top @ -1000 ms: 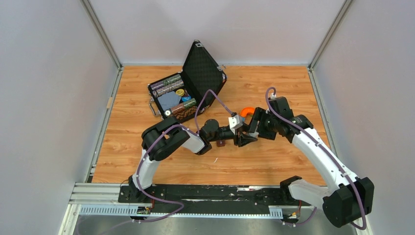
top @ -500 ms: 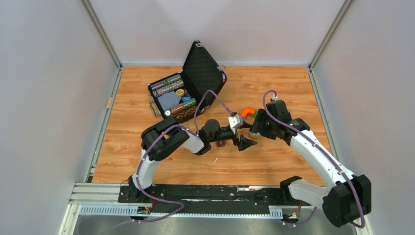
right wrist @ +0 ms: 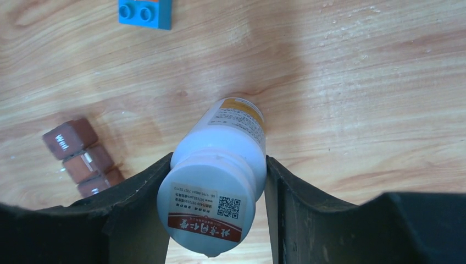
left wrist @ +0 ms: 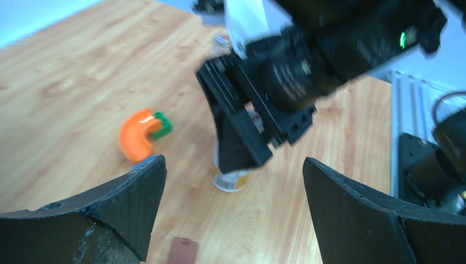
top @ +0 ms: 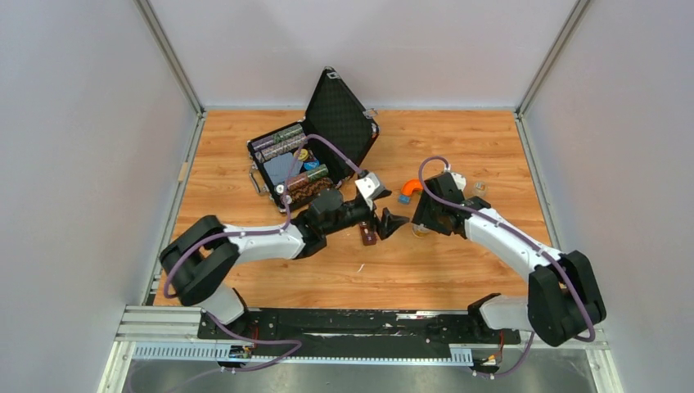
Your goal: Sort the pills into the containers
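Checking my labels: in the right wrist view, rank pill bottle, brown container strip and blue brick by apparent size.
1. pill bottle, nearest the camera
2. brown container strip
3. blue brick, though cropped at the frame edge

Left arm [top: 254, 241] and right arm [top: 511, 241]: white links, black joints, a purple cable [top: 425, 168] along each. Left gripper [left wrist: 231, 217] fingers [left wrist: 362, 220] black, wedge-shaped, matte, scuffed edges. Right gripper [right wrist: 217, 214] black, blocky, green light [left wrist: 404, 38] lit.

Left jaws farther left, arm [top: 245, 241] outstretched
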`<state>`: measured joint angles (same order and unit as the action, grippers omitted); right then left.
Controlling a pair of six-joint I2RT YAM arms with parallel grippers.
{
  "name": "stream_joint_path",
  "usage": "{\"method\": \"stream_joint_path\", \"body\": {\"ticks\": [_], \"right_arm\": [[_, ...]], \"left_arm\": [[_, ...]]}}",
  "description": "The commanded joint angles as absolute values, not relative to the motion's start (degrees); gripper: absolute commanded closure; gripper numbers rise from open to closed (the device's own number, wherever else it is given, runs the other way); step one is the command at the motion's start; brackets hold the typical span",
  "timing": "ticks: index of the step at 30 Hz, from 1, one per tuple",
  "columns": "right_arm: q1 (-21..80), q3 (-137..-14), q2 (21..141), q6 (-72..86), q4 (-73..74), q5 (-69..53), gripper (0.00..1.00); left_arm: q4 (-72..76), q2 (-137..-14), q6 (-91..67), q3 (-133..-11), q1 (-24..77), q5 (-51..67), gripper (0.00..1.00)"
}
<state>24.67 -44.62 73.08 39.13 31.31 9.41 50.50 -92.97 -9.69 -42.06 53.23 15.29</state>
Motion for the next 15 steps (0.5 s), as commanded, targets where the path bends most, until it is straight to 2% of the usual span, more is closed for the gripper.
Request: {"method": "stream_joint_path", "body": {"ticks": [1, 2, 5, 8, 10, 12, 15], "right_arm": [[25.66, -47.4, 76.27, 40.19, 26.7, 15.03, 0.59], [25.66, -47.53, 76.97, 40.51, 26.68, 14.88, 0.57], [25.66, -48.26, 78.06, 41.57, 27.61, 13.36, 0.44], [25.67, -49.3, 77.37, 42.23, 29.28, 11.5, 0.21], [25.62, -50.7, 76.47, 41.72, 31.14, 9.56, 0.1], [25.53, -52.54, 75.22, 40.61, 33.36, 7.43, 0.06], [24.51, -54.64, 72.27, 39.9, 36.85, 3.99, 0.05]], "left_arm": [[26.54, -85.72, -6.72, -50.38, 52.91, 4.05, 0.0], [20.28, -84.76, -5.97, -51.6, 52.89, 2.09, 0.0], [14.34, -81.81, -5.06, -53.94, 52.4, 1.31, 0.0], [15.01, -79.46, -8.23, -53.23, 50.29, 2.54, 0.0], [14.16, -78.66, -11.81, -53.84, 47.9, 4.94, 0.0], [14.79, -78.13, -14.86, -53.91, 46.01, 7.19, 0.0], [16.12, -77.99, -18.35, -53.21, 45.06, 7.59, 0.0]]}}
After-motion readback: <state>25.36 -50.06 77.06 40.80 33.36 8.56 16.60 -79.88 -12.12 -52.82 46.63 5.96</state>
